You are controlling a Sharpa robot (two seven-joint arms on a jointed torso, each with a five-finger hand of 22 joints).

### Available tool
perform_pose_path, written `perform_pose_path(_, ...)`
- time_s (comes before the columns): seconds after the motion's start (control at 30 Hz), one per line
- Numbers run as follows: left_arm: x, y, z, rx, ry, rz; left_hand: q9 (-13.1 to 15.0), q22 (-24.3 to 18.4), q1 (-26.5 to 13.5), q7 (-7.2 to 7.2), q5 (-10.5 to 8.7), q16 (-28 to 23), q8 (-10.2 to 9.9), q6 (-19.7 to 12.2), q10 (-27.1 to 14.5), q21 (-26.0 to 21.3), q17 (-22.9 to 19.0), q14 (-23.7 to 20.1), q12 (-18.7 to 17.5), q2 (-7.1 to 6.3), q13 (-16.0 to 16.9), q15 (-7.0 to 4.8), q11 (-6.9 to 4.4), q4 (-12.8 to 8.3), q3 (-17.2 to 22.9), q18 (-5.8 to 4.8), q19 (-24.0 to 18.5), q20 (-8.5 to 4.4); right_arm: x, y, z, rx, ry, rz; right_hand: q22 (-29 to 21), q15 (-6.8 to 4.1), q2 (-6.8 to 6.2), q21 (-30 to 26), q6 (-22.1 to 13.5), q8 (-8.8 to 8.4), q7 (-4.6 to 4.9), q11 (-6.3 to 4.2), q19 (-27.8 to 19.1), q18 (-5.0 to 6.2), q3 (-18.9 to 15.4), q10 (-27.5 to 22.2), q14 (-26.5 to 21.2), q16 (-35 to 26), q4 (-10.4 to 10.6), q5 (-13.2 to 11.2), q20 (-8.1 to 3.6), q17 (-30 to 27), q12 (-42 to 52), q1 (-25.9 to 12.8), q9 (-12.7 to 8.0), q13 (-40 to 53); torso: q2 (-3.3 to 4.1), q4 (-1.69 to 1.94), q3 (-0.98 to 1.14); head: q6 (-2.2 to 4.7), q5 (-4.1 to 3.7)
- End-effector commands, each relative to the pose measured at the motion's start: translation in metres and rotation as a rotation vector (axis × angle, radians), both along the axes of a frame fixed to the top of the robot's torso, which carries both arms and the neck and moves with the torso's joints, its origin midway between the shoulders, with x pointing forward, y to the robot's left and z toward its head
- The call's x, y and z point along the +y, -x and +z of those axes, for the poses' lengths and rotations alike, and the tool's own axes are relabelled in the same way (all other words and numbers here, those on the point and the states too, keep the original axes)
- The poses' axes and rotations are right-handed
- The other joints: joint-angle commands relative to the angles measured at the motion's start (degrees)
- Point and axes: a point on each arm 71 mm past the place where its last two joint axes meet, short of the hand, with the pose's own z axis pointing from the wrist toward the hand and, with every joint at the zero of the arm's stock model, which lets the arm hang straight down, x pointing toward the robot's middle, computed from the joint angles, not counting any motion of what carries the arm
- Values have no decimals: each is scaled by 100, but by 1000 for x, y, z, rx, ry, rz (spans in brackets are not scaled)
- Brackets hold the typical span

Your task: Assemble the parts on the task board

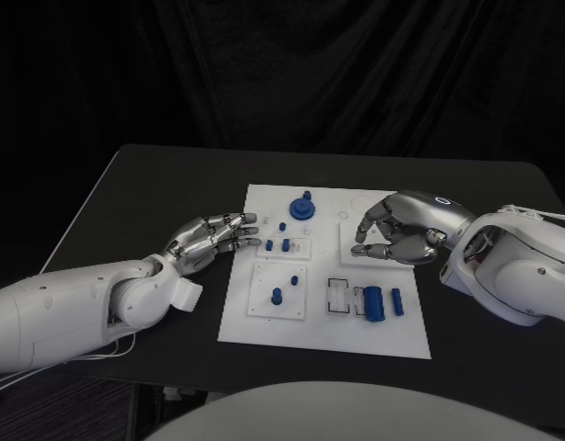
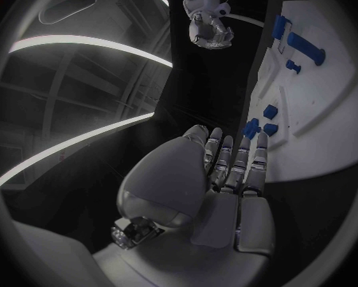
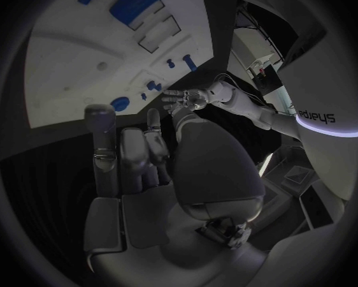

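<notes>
1. The task board (image 1: 362,335), a white plate, lies in the middle of the black counter (image 1: 150,184), its long side running away from the robot.
2. On the board, toward 12 o'clock, a round blue part with a knob (image 1: 305,209) stands upright.
3. Just below it, near the board's 9 o'clock edge, two small blue pegs (image 1: 276,245) sit side by side on a small white block.
4. Toward 7 o'clock two blue pegs stand in a square white plate.
5. Toward 5 o'clock a larger blue cylinder (image 1: 374,302) lies beside a thin blue pin (image 1: 398,301), next to an open rectangular frame.
6. The left hand (image 1: 212,237) hovers at the board's 9 o'clock edge, its fingers (image 2: 227,156) stretched out nearly straight and close together toward the two pegs, holding nothing.
7. The right hand (image 1: 399,228) is over the board's 3 o'clock side, fingers (image 1: 368,250) curled downward with the tips well above the white surface; nothing shows between them, and they do not touch the board.
8. The two hands are well apart, the pegs between them.
</notes>
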Motion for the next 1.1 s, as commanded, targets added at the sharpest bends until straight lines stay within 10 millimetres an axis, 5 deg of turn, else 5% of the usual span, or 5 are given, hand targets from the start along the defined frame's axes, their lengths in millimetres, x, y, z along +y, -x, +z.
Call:
perform_pose_path(0.03,0,0,1,-14,13,11,-2,-8,3,35,24,34,35,-5,-1,2,9,-9,31,41,7,-7,35,-3,47,45,32,13,-15,2,-19,193,85,-130,713,-68,90,824,-45,315,-92,-83,291,-155,-119,924,320,491,-5,110,-78,827,601,-437,237,1262,-8,-5,-15,-1,-86)
perform_pose_path(0.1,0,0,1,-14,13,11,-2,-8,3,35,24,34,35,-5,-1,2,9,-9,31,41,7,-7,35,-3,47,45,32,13,-21,4,-26,232,115,-164,799,-119,124,1343,-183,715,-164,-131,429,-222,-141,1538,457,699,-3,231,-149,1220,887,-674,574,2063,-8,-7,-16,-1,-114)
perform_pose_path(0.17,0,0,1,-13,13,11,-2,-8,3,35,24,34,35,-5,-1,2,9,-9,31,41,7,-7,35,-3,47,45,32,13,-26,6,-34,269,146,-196,877,-154,154,1742,-258,914,-175,-161,528,-285,-161,1809,559,843,7,282,-166,1502,979,-898,757,2394,-8,-7,-16,-1,-138)
perform_pose_path(0.33,0,0,1,-12,15,8,-2,-8,3,35,24,34,35,-5,-1,2,9,-9,31,41,7,-7,35,-3,47,45,32,13,-34,13,-51,348,219,-248,1033,-254,210,2551,-280,1383,-296,-278,722,-402,-148,1814,763,1162,22,359,-263,2145,981,-1375,1189,2399,-2,-7,-2,-1,-184)
perform_pose_path(1.1,-1,3,-3,1,16,2,-1,-12,4,40,30,20,38,-3,6,4,7,-17,34,41,7,-10,42,-2,66,46,36,13,-30,27,-87,446,276,-267,1108,-263,222,2964,-434,1258,-273,-270,802,-464,-205,1814,758,1109,20,174,-293,2045,981,-1647,1205,2399,7,-3,-3,-1,-309)
